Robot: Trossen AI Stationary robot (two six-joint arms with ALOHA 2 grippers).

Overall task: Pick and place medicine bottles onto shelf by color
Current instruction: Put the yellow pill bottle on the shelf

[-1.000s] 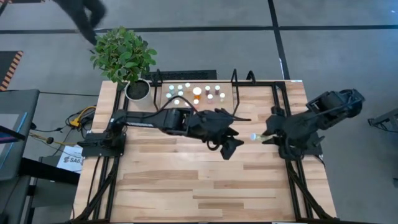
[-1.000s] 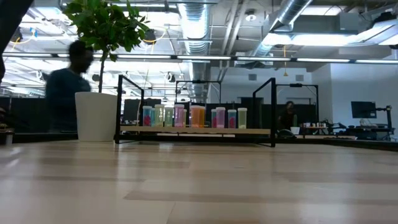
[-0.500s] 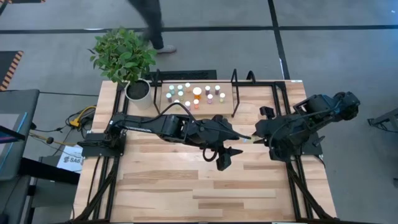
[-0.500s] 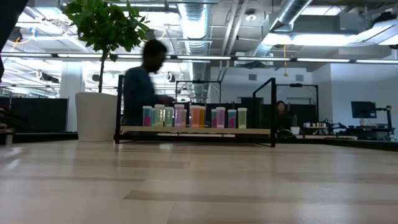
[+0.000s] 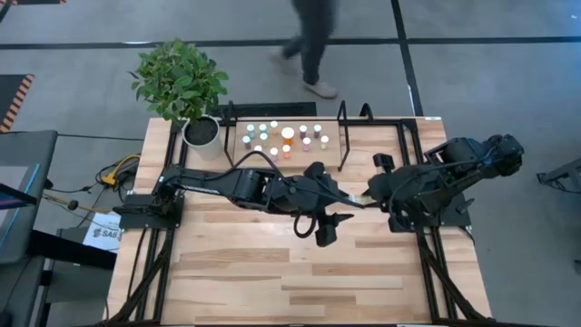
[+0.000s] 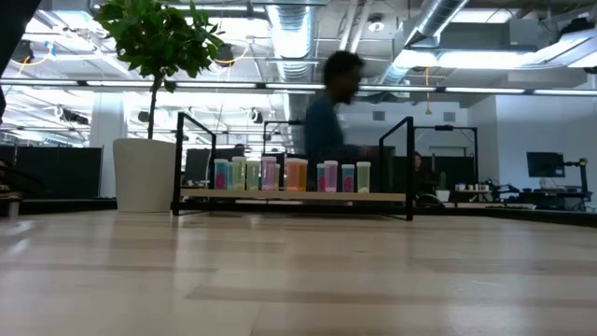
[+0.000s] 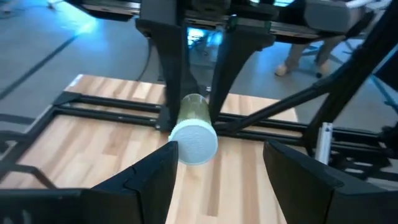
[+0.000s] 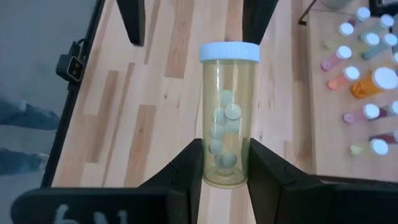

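Note:
A pale yellow medicine bottle [image 8: 225, 118] with a white cap and white pills inside hangs above the middle of the table [image 5: 272, 272], held by my right gripper [image 5: 370, 195]. My left gripper [image 7: 217, 168] is open, and its fingers stand on either side of the bottle's cap [image 7: 193, 144]. The shelf [image 5: 243, 145] stands at the table's far edge. Several medicine bottles [image 6: 284, 175] stand on it in rows. My right gripper pinches the bottle's bottom end [image 8: 225, 171] between its two fingers. It comes from the table's right, slanting down. The bottle sticks out forward along the fingers, cap toward the table's left, lifted clear of the table. My left gripper has one finger [image 7: 163, 163] close beside the cap; I cannot tell whether it touches.
A potted plant [image 5: 182, 82] stands at the far left corner. Black frame rails [image 5: 408, 145] run along the far right. A person [image 5: 313, 41] walks past beyond the far edge. The near half of the table shows bare wood.
My right gripper has carried the bottle a little toward the table's left, closer to my left gripper. My left wrist has rolled. The person beyond the far edge has walked from left to right.

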